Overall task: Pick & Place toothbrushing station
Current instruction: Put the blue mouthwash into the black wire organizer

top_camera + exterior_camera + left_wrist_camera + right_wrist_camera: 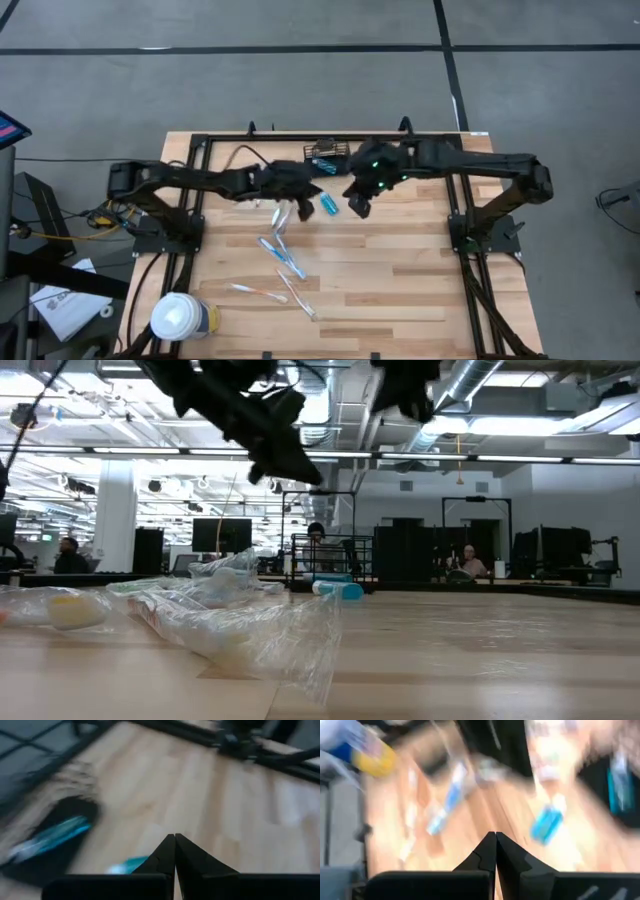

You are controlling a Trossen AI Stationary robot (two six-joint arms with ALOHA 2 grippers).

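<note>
High view: left claw [308, 189] hung over the far middle of the wooden surface [400, 270], fingers pressed together, nothing pinched. Right claw [358, 205] just beside it, also pressed together, empty. Black mesh basket [327, 155] sat at the far edge between the two arms, something teal inside. Teal toothpaste tube [328, 205] lay on the wood between the claws. Wrapped toothbrushes [283, 258] scattered nearer the middle, well apart from the basket. White-lidded cup [180, 317] at the near left corner.

Low view: both arms up near the ceiling line, clear of the surface. Clear plastic wrappers [230, 618] piled in the foreground. Tube [338, 589] lay flat farther back, basket [330, 565] behind it. People seated in the room beyond.

Left wrist view: fingers [162, 854] met tip to tip, gripped nothing. Blurred basket [55, 840] with a teal item inside, off to one side.

Right wrist view: fingers [485, 851] closed tip to tip, empty. Blurred tube [546, 824] and toothbrushes [449, 802] on the wood beyond; cup [362, 750] far off.
</note>
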